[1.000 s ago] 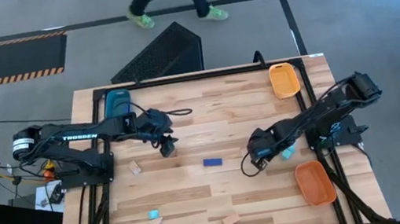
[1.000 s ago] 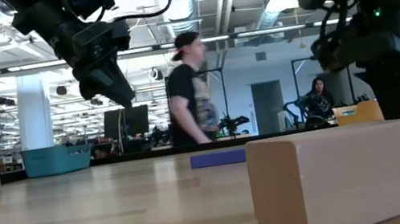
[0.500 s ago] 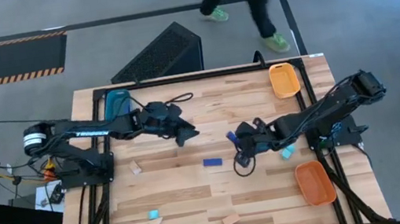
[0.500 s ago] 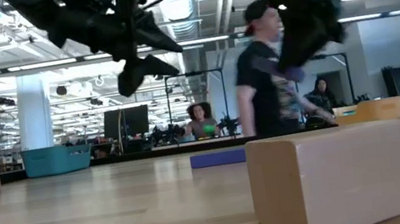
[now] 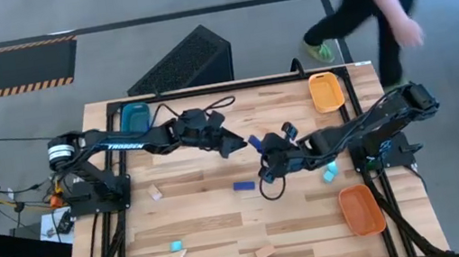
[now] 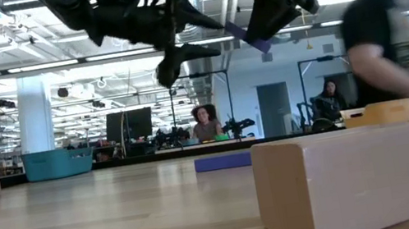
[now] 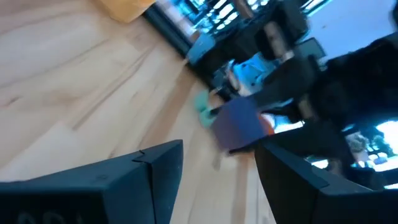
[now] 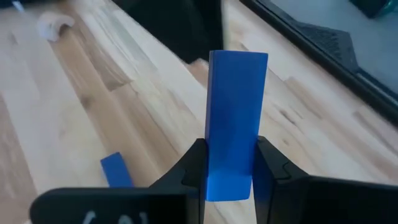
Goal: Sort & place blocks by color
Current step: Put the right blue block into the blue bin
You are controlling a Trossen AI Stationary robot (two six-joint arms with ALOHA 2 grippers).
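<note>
Right now the right gripper (image 8: pixel 229 168) is clamped on a dark blue oblong block (image 8: pixel 235 118), holding it at a slant and in the air above the second dark blue block (image 5: pixel 243 185), which lies flat on the table (image 5: pixel 228 238). The left gripper (image 5: pixel 238 145) hovers just beside the held block, its fingers (image 7: pixel 155 168) spread apart and empty, pointed at it as if for a handover.

The risk is in that meeting. The two grippers are very close, and the block is pinched only at its lower end, so a nudge from a left finger could tip it out of the grip, or the arms could knock together. If the right lets go before the left has closed, the block falls near the one below it. A cyan cube (image 5: pixel 332 171) sits by the right arm; two tan pieces and another cyan cube lie well apart from the blue block, toward the table's near edge. A person passes beyond the table's far edge.
</note>
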